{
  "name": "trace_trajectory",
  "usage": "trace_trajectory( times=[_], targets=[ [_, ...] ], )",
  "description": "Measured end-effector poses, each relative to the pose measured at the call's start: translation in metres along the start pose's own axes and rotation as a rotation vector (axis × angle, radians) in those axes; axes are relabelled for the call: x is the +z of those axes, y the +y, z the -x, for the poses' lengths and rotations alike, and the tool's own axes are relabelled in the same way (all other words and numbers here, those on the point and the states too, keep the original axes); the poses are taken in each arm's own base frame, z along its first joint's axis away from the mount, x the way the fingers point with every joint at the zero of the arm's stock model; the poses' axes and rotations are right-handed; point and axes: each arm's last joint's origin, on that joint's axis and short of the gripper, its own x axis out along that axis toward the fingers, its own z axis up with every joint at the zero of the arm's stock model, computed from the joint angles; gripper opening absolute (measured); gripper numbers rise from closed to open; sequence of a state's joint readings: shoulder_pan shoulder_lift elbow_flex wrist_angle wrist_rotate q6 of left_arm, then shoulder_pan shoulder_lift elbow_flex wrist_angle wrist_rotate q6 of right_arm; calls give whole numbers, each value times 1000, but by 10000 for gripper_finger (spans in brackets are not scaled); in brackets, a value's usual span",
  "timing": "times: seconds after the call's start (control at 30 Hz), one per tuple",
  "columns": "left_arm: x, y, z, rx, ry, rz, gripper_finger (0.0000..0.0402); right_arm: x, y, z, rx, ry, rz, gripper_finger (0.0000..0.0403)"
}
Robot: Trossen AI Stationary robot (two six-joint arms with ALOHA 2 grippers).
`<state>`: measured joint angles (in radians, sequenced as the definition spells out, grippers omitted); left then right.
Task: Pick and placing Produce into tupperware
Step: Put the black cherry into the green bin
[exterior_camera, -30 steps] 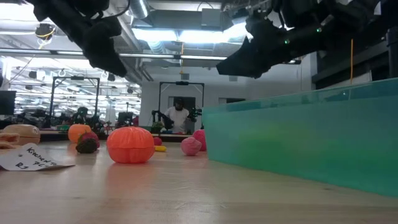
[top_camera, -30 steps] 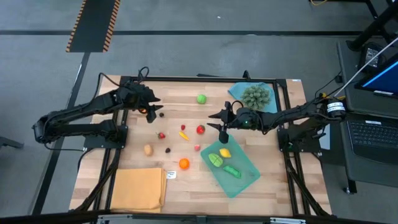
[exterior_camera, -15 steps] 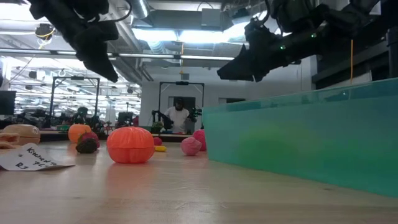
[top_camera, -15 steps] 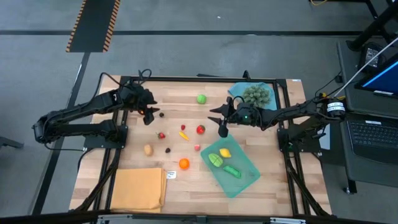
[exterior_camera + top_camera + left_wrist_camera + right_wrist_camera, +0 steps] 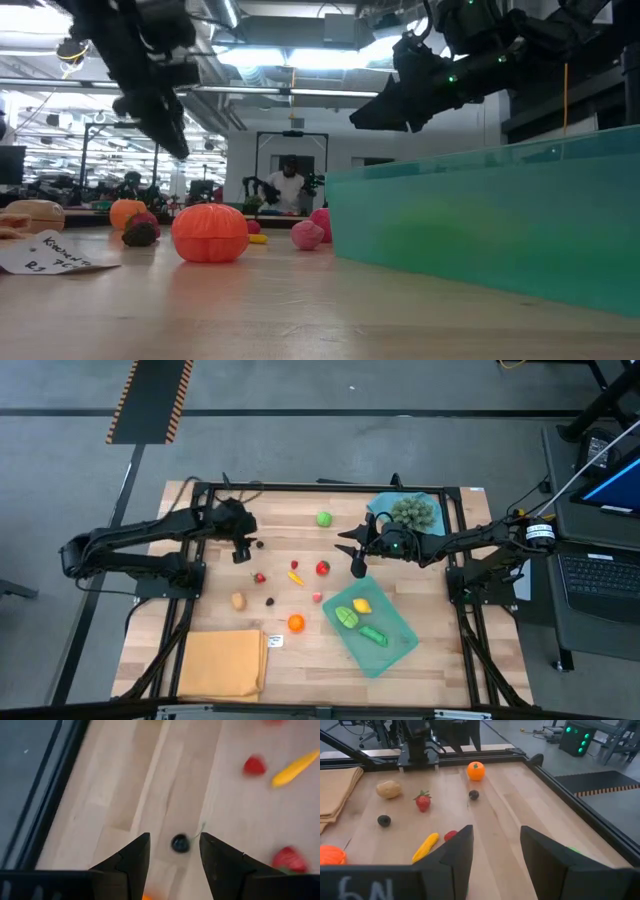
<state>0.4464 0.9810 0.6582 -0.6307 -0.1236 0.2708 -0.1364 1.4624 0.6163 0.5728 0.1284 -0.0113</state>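
Three produce pieces (image 5: 358, 618) inside tupperware (image 5: 396, 650), overhead only, hidden low

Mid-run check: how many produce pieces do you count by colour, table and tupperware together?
green pieces: 3
yellow pieces: 2
red or pink pieces: 4
orange pieces: 2
tan piece: 1
dark pieces: 2
Total: 14

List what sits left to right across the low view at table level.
Tan potato → paper label → small orange fruit → dark berry → big orange pumpkin → pink piece → teal tupperware.
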Motion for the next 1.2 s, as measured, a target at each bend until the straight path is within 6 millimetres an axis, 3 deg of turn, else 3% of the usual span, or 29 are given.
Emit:
trace_trajectory(
  times=[0.23,0.4,0.57,0.8,1.2],
  targets=[
    [1,-12,-37,-53,176,-200,165,0,0,0,0,0,1,166],
    [0,-22,-52,-69,252,-351,165,0,-1,0,-5,1,0,166],
    [3,-30,-57,-53,251,-441,165,0,-1,0,-5,2,20,166],
    [14,-36,-57,-30,140,-454,165,-1,-1,0,-4,13,22,166],
    [15,-37,-59,-62,135,-474,165,-1,-1,0,-4,16,24,166]
  ],
)
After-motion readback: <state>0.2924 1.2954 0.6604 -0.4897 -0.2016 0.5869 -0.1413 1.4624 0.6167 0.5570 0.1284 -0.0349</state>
